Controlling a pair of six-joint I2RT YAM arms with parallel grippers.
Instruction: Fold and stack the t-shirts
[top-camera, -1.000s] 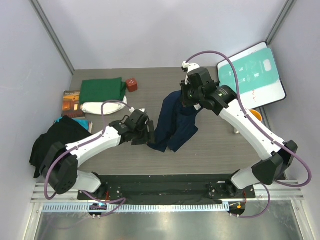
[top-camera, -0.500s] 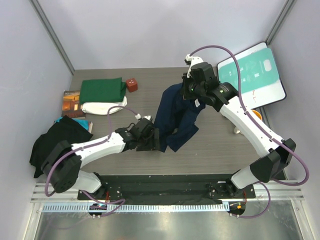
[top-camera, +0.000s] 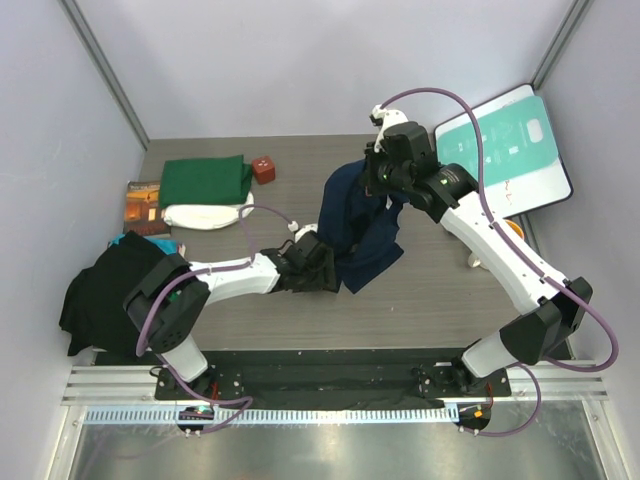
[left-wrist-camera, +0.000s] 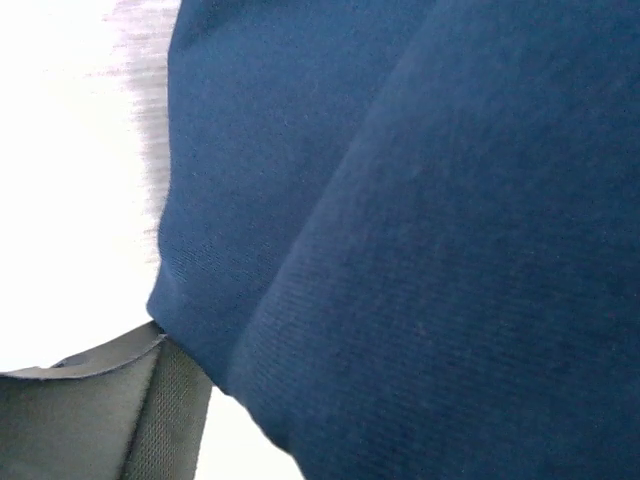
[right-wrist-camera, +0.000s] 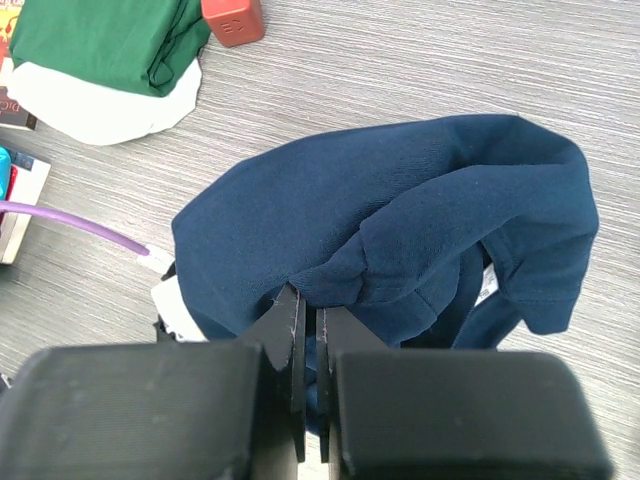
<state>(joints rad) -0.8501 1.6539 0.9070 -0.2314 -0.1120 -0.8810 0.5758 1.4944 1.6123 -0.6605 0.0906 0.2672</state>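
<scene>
The navy blue t-shirt (top-camera: 358, 225) hangs bunched from my right gripper (top-camera: 378, 183), which is shut on a fold of it (right-wrist-camera: 312, 300) above the table's middle. My left gripper (top-camera: 326, 270) is pressed against the shirt's lower left edge. In the left wrist view navy cloth (left-wrist-camera: 420, 230) fills the frame. Only one grey finger (left-wrist-camera: 100, 410) shows, so its state is unclear. The folded dark green t-shirt (top-camera: 205, 180) lies at the back left, partly on the cream-white t-shirt (top-camera: 205, 215). Both also show in the right wrist view: the green shirt (right-wrist-camera: 100, 40) and the cream shirt (right-wrist-camera: 95, 110).
A red-brown cube (top-camera: 264, 168) sits beside the green shirt. A brown-orange book (top-camera: 143, 205) and a black cloth heap (top-camera: 108, 285) lie at the left edge. The teal-and-white board (top-camera: 505, 150) leans at the back right, with an orange object (top-camera: 512, 230) below it.
My left gripper has moved right along the table into the hanging shirt's lower edge. My right gripper has drawn the navy shirt slightly up and back.
</scene>
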